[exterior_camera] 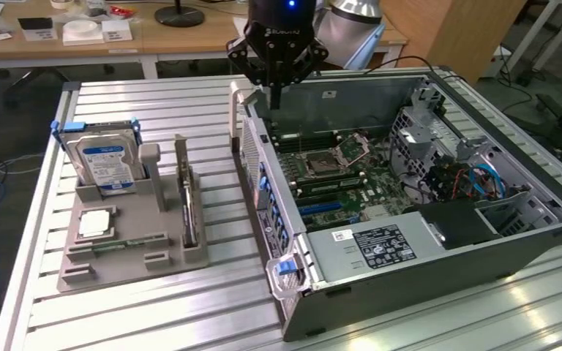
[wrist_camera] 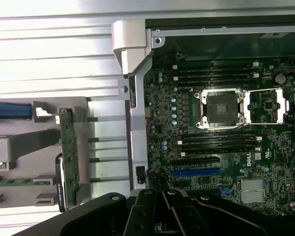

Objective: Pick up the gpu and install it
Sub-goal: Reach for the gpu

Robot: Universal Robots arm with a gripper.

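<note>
The gpu (exterior_camera: 188, 208) stands on edge in the grey holder (exterior_camera: 129, 252) on the table, a thin dark card seen blade-on. The wrist view has the gpu (wrist_camera: 69, 157) as a narrow green-edged strip beside the case wall. My gripper (exterior_camera: 274, 102) hangs over the back corner of the open computer case (exterior_camera: 427, 241), well apart from the gpu, with its fingers together and nothing between them. Its dark fingers (wrist_camera: 137, 211) sit over the motherboard (wrist_camera: 221, 147), near the blue slot (wrist_camera: 195, 172).
A silver hard drive (exterior_camera: 105, 164) with a blue-white label stands at the holder's far end. A green memory stick (exterior_camera: 115, 243) and a square chip (exterior_camera: 94, 223) lie in the holder. Cables and a drive cage (exterior_camera: 456, 175) crowd the case at the exterior view's right.
</note>
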